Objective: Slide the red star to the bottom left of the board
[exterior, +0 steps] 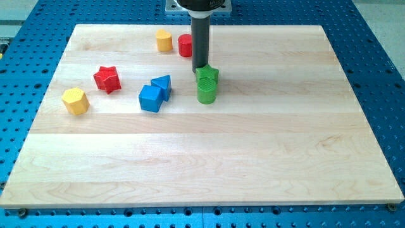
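The red star (107, 79) lies on the wooden board (202, 164) at the view's left, in the upper part. My tip (199, 69) stands far to its right, touching the upper edge of a green block (207, 74) that sits just above a green cylinder (206, 90). A yellow hexagonal block (75, 101) lies just below and left of the red star.
A blue cube (150, 98) and a blue triangle block (162, 85) sit together between the star and the green blocks. A yellow block (164, 40) and a red cylinder (185, 45) lie near the board's top edge, the red one partly behind the rod.
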